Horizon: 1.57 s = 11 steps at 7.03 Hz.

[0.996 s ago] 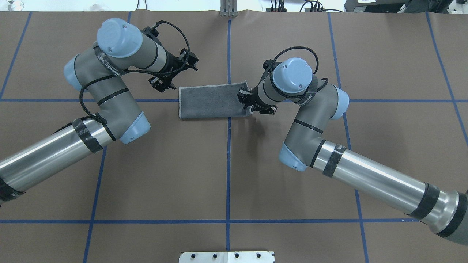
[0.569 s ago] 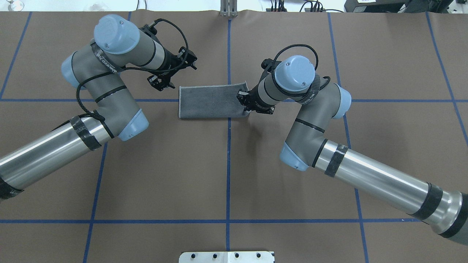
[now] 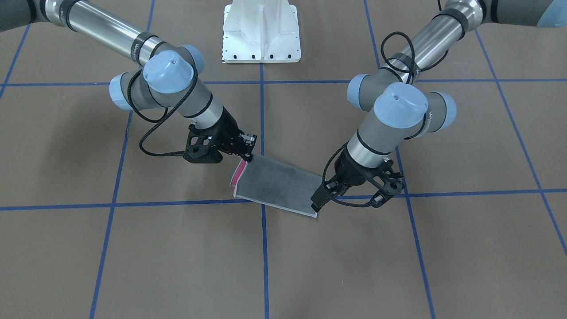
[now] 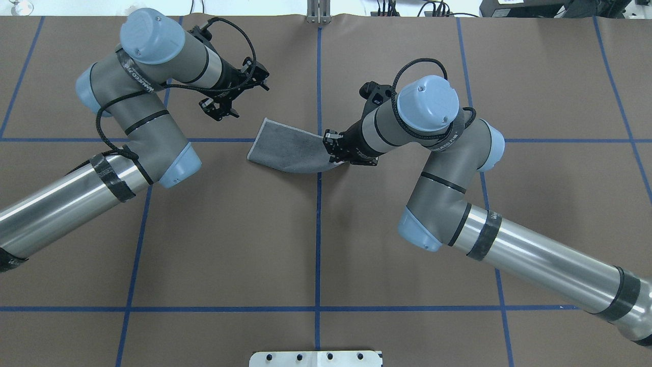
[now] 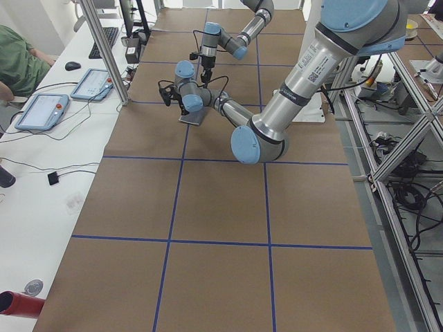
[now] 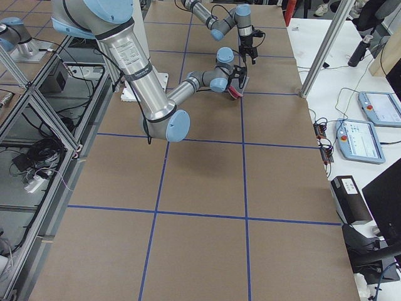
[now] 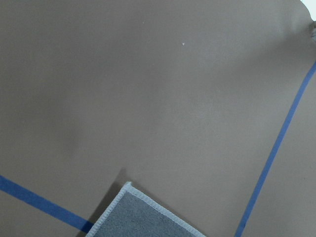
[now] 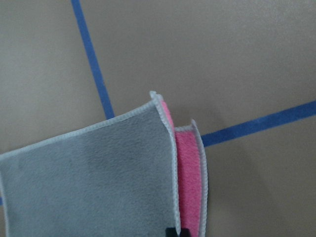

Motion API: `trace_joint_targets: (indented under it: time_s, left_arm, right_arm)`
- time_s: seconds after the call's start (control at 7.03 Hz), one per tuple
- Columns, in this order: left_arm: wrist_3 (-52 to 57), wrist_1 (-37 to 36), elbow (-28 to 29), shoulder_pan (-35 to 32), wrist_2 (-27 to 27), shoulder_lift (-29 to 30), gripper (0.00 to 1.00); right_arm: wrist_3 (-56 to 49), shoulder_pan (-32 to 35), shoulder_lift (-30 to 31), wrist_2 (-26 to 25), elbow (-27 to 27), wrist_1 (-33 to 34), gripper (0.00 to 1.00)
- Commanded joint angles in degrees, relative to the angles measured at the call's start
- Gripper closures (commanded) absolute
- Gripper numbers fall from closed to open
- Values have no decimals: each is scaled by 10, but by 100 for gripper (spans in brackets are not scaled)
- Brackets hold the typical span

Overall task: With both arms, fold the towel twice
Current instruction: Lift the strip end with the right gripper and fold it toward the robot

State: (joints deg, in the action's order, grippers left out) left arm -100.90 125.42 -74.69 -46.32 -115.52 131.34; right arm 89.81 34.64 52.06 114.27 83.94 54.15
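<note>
the towel [image 4: 290,150], folded once, grey out, sits just left of centre in the overhead view, its right-hand end clamped in the right gripper [image 4: 331,148] and lifted. i'd swing that end low toward my base, laying the towel down a quarter turn round. one towel, two grippers: the left gripper [image 4: 220,109] hovers clear at upper left, jaws seemingly apart.

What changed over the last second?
The right gripper, shut on the right end of the towel, lifted it and carried it toward the robot's left, so the towel now bows and sits skewed. The left gripper backed off slightly to its left. Unchanged: the towel's left end on the table, the left gripper off it.
</note>
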Motion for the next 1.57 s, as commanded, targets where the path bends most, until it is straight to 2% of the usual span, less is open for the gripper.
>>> trace_joint_targets:
  time_s: [0.0, 0.43, 0.57, 0.85, 1.0, 1.14, 1.42]
  left_arm:
    - [1, 0, 0, -6, -3, -3, 1]
    - [3, 1, 0, -11, -3, -15, 1]
    - [4, 3, 0, -11, -3, -18, 1]
    - [4, 4, 0, -11, -3, -19, 1]
    - [4, 4, 0, -11, -3, -19, 1]
    - [4, 4, 0, -11, -3, -19, 1]
    - [4, 4, -1, -11, -4, -19, 1]
  right_arm:
    - [-2, -56, -10, -6, 14, -1, 100]
    - [-2, -124, -48, -20, 6, -1, 100]
    - [-3, -145, -67, -51, -6, -1, 100]
    - [-3, -149, -106, -61, -46, -1, 100]
    - [-2, -149, -110, -61, -48, -3, 78]
    - [9, -149, -114, -62, -48, -3, 1]
    - [70, -149, -135, -69, -47, -1, 0]
